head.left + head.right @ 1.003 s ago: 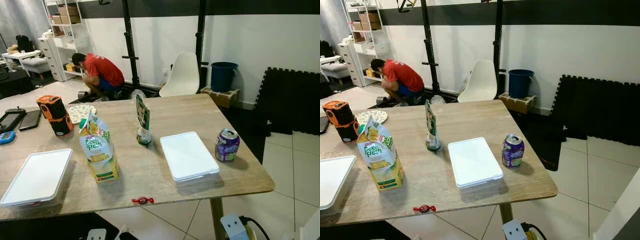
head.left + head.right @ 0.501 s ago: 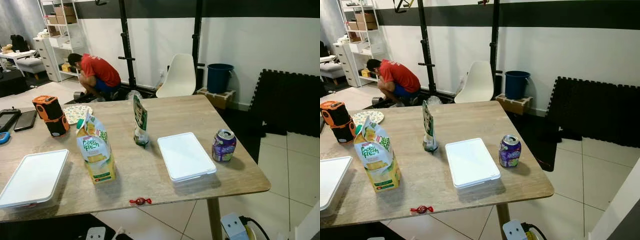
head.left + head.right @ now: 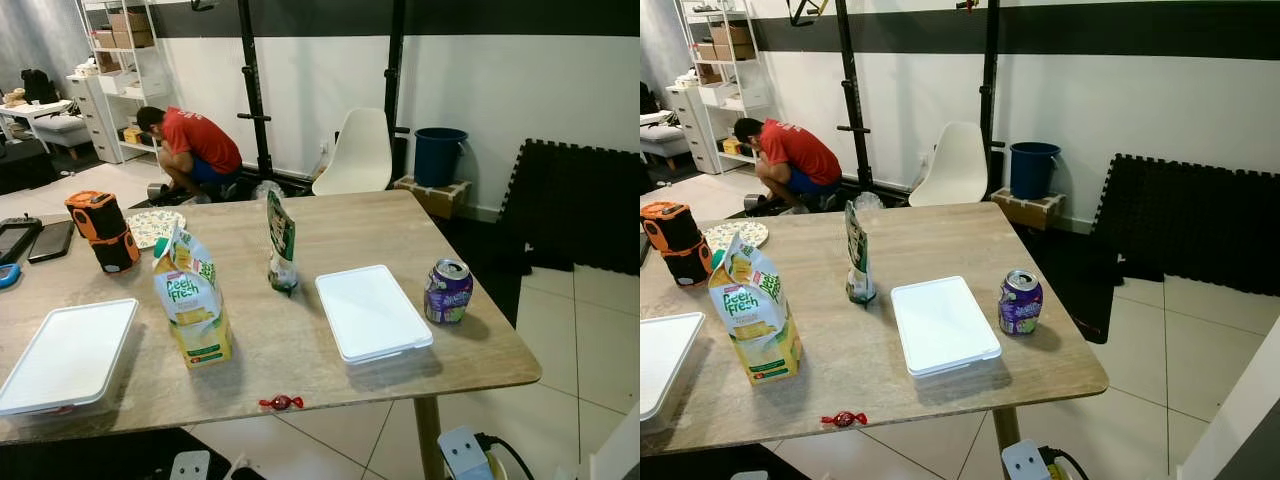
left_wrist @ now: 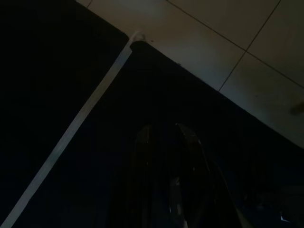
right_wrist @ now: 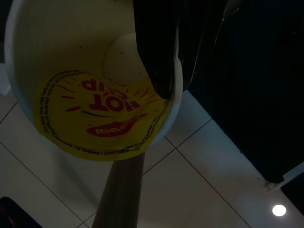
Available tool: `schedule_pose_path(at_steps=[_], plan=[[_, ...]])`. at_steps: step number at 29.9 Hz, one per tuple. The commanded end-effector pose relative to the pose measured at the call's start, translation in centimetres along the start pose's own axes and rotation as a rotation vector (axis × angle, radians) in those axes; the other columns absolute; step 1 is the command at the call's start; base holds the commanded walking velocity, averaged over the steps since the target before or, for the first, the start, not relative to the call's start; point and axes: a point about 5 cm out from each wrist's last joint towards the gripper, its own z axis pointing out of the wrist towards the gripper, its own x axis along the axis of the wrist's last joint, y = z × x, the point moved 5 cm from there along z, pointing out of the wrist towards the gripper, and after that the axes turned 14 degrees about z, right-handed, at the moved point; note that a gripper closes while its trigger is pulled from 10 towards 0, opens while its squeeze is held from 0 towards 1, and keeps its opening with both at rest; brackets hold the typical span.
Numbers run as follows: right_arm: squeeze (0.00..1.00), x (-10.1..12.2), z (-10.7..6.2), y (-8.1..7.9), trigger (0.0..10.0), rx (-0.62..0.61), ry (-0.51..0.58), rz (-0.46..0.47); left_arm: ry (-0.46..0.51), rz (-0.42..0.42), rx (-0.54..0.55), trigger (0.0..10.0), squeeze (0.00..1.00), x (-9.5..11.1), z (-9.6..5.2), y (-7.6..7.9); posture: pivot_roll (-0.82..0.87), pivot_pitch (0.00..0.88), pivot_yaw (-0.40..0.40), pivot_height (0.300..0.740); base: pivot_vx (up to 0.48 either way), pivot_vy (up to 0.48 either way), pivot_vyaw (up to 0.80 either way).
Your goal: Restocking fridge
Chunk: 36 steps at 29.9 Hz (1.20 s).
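1. Left eye view — A wooden counter (image 3: 330, 215) carries the stock awaiting transfer. From the robot's left: a white lidded container (image 3: 68, 352) at the near edge, a yellow "Peel Fresh" juice carton (image 3: 192, 303) standing upright, a slim green pouch (image 3: 282, 243) propped upright behind it, a second white lidded container (image 3: 372, 311) lying flat, and a purple drink can (image 3: 448, 290) upright near the right-hand edge. A red wrapped candy (image 3: 281, 402) lies at the near edge. An orange-and-black speaker (image 3: 102, 230) and a patterned plate (image 3: 156, 226) sit at the far left. The items stand well apart, which should leave room to approach each one singly.

2. Right eye view — Same scene. A person in a red shirt (image 3: 786, 160) crouches by the far wall beside shelving; a white chair (image 3: 956, 166) and a blue bin (image 3: 1030, 168) stand behind the counter. No fridge can be made out here.

3. Left wrist view — Very dark. The left pincer (image 4: 168, 183) hangs over a dark surface, with tiled floor beyond its edge; its fingers appear slightly apart and carry nothing, consistent with an idle arm.

4. Right wrist view — The right pincer (image 5: 178, 45) is clamped on the rim of a white-and-yellow "Hot Cup" noodle cup (image 5: 92, 90), one finger inside — the cup hangs below counter level over the floor tiles, likely carried low for transport.
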Motion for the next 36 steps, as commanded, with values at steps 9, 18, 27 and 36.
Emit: schedule_pose_path(at_steps=[9, 18, 27, 36], plan=[[0.0, -1.0, -0.3, 0.2, 10.0, -0.009, -0.022, 0.026, 0.0, -0.034, -0.035, 10.0, 0.0, -0.2, 0.0, 0.9, 0.02, 0.011, 0.017, 0.74, 0.0, 0.0, 0.0], [0.0, -1.7, -0.5, 0.3, 10.0, -0.015, -0.035, 0.027, -0.003, -0.009, -0.021, 10.0, 0.0, -0.3, -0.1, 0.5, 0.03, 0.01, 0.017, 0.74, 0.0, 0.0, 0.0], [0.0, -1.8, -0.5, 0.4, 10.0, -0.026, -0.039, 0.032, -0.009, -0.033, -0.045, 10.0, 0.0, -0.5, -0.1, 0.5, 0.03, 0.005, 0.015, 0.74, 0.0, 0.0, 0.0], [0.0, -2.1, -0.6, 0.4, 10.0, -0.027, -0.047, 0.028, -0.059, 0.058, 0.034, 10.0, 0.0, -1.6, -0.3, -0.5, 0.03, 0.0, 0.012, 0.74, 0.0, 0.0, 0.0]])
